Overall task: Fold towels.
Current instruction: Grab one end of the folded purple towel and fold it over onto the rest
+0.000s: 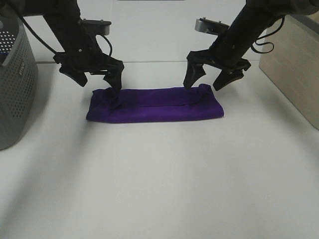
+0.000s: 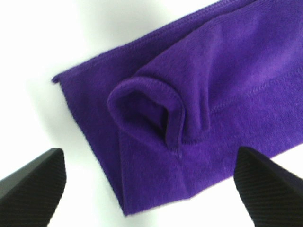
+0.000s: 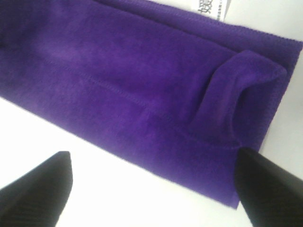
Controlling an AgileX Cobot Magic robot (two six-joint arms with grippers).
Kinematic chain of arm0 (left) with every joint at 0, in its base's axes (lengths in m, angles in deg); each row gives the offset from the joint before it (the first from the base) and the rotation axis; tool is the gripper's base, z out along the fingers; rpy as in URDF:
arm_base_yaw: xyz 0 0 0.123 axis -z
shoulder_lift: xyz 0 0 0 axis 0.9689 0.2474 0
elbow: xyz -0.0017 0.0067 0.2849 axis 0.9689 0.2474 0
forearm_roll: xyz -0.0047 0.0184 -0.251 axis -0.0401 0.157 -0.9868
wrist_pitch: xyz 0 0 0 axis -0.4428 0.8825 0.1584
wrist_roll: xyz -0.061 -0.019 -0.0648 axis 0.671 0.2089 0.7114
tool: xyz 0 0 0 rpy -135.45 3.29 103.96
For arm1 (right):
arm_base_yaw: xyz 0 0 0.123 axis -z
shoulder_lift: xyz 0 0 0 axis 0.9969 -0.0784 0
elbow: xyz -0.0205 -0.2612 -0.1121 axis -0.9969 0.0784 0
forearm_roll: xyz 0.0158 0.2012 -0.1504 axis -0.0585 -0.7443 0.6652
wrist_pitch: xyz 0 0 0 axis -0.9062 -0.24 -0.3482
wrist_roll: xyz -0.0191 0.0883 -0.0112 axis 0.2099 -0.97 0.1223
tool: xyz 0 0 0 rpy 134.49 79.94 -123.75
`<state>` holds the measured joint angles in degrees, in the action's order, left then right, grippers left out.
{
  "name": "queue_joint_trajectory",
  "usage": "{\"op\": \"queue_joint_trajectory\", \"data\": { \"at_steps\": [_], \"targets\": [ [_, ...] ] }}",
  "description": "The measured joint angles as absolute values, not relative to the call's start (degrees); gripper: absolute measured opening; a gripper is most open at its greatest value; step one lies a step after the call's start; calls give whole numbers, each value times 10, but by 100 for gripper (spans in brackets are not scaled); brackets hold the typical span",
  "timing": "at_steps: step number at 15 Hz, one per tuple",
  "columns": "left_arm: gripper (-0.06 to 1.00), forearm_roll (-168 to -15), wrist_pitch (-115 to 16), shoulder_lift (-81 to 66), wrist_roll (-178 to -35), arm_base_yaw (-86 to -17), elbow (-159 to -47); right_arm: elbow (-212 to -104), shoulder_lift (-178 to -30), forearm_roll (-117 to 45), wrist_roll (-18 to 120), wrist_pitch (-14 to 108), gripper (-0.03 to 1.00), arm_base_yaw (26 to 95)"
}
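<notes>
"Judging by how the towel lies, how far is the folding taken?"

"1 lengthwise fold is judged done. The towel is laid as a long, narrow band on the table, toward its far side, between the basket and the box. An upper layer is lapped over a lower one, and a stitched hem is seen running along the band."

"Are the grippers seen to hold anything?"

"Nothing is held. The left gripper is spread wide above the left end, and the right gripper is spread just as wide above the right end. Whether the left inner fingertip is touching the cloth cannot be told."

"Is the fold laid neatly?"

"Not fully. At each end, 1 corner is left puckered into a small raised loop. A white tag is seen at the band's edge near the right end."

"What is judged left?"

"At least 1 crosswise fold is expected, so that the band is shortened. The 2 loops are likely to need flattening, or bulges may be trapped inside."
</notes>
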<state>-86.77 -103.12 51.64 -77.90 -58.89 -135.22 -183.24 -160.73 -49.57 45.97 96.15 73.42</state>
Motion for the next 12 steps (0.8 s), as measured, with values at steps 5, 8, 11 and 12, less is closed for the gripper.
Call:
{"op": "queue_joint_trajectory", "data": {
  "at_steps": [5, 8, 11, 12],
  "targets": [
    [89, -1036, -1107, 558, -861, -681, -1388, -1838, -1545, -495, 432, 1030, 90, 734],
    [89, -1076, -1121, 597, -894, -702, -1388, -1844, -1530, -495, 424, 1034, 90, 734],
    [89, -1089, -1122, 622, -897, -702, -1392, -1844, -1529, -495, 422, 1050, 90, 734],
    [89, -1093, -1122, 624, -897, -702, -1394, -1844, -1529, -495, 422, 1051, 90, 734]
  ]
}}
